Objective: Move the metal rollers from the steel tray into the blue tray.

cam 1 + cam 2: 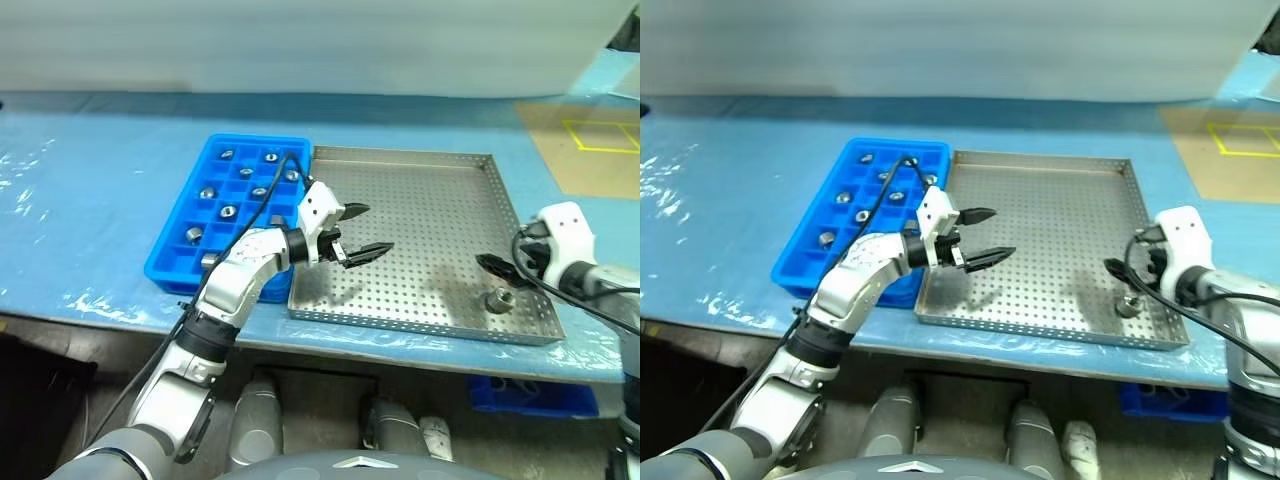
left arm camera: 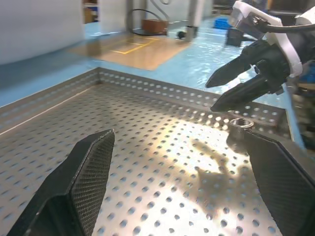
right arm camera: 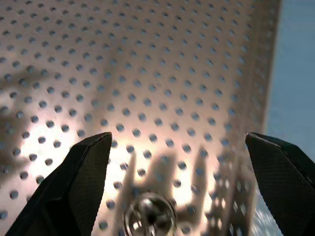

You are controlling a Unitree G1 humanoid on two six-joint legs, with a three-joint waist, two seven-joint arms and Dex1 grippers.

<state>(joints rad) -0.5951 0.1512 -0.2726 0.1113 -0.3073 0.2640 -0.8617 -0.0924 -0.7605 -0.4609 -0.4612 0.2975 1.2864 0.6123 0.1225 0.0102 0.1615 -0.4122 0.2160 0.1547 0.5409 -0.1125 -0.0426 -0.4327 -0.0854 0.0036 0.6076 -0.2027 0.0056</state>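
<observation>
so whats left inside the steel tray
One metal roller stands on the steel tray near its right front corner, just below the open right gripper. The open left gripper covers a small patch of floor.

Bare steel tray (image 1: 420,215) floor between arms

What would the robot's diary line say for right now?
left gripper: open, empty, over steel tray | right gripper: open above last metal roller | blue tray: rollers inside
</observation>
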